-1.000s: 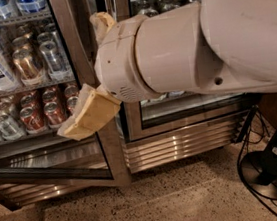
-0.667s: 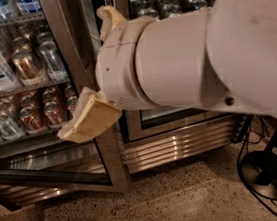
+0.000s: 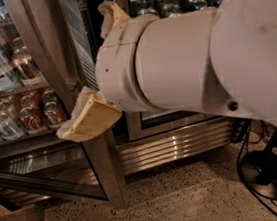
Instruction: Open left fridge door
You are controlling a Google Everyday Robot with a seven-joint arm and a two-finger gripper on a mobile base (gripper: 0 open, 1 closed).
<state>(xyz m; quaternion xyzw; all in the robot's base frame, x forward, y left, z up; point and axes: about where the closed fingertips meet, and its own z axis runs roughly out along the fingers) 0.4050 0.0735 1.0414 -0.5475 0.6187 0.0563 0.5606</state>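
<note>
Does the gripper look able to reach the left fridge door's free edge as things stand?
Probably yes: the gripper sits right at the left fridge door's edge, fingers open, nothing in between; the door stands ajar.

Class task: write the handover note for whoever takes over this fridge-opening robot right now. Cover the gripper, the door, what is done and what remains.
Gripper: open, fingers spread wide, holding nothing, at the inner edge of the left fridge door.
Door: swung partly out from the fridge; a dark gap shows between it and the right door.
Done: door unsealed and ajar.
Left: probably push it wider for a full opening.
</note>
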